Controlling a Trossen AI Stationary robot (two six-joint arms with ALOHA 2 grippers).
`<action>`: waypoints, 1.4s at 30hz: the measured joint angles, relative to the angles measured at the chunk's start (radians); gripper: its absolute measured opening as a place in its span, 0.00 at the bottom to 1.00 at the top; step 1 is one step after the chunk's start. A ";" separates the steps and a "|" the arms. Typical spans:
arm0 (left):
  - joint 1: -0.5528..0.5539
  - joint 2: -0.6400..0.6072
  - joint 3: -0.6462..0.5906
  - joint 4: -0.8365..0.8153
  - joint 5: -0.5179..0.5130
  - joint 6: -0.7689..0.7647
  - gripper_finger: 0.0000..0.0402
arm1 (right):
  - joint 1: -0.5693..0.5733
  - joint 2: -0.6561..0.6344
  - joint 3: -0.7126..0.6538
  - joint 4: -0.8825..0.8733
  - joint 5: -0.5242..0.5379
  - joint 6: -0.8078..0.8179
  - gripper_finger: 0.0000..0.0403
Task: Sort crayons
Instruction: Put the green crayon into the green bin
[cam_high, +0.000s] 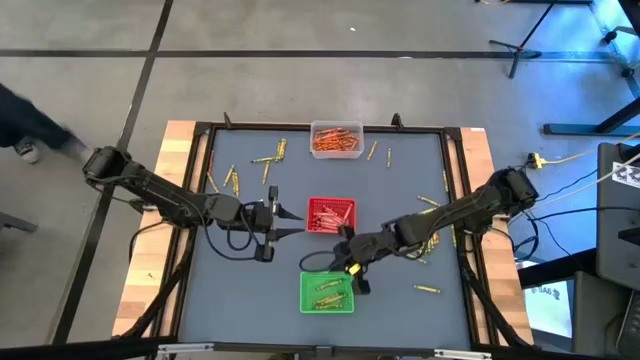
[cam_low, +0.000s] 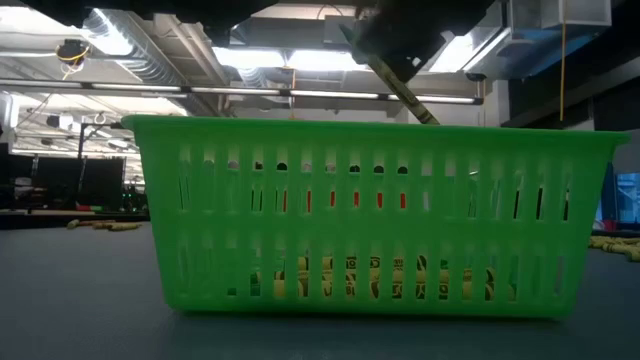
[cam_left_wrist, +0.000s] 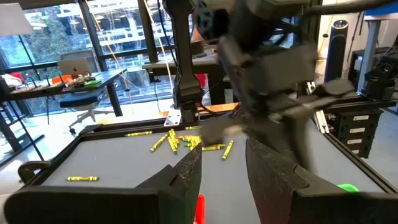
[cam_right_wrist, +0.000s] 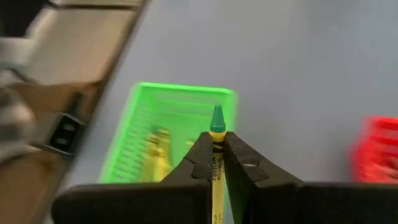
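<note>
**Crayon held over the green tray**

Crayons (cam_high: 268, 159) lie scattered across the grey table (cam_high: 400, 200), most of them toward the far edge and the right side, a few near the left rim. Three trays sit down the middle line: a clear tray (cam_high: 336, 139) at the far edge, packed with orange sticks; a red tray (cam_high: 331, 215) at the centre with red ones; and a green tray (cam_high: 327, 291) nearest the front edge, holding a few yellow-wrapped ones on its floor.

The right arm reaches in from the right side, and its gripper (cam_right_wrist: 217, 147) hangs just above the far edge of the green tray. Its fingers are pinched tight on one crayon (cam_right_wrist: 216, 163), yellow-wrapped with a green tip, which points forward past the fingertips toward the tray. From table level the stick shows slanting down just over the tray's rim.

The left arm stretches in from the left, its gripper (cam_high: 273, 222) just left of the red tray. Its fingers stand a little apart with nothing between them.
</note>
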 joint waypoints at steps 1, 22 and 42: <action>0.000 0.000 0.000 0.000 0.000 0.000 0.27 | 0.008 0.015 0.000 0.025 -0.019 0.011 0.04; 0.003 0.000 0.000 0.000 0.000 0.000 0.27 | 0.012 0.094 0.041 0.021 -0.186 0.086 0.39; 0.002 0.000 0.000 -0.001 0.000 0.000 0.27 | -0.010 -0.158 0.195 -0.710 0.201 0.053 0.44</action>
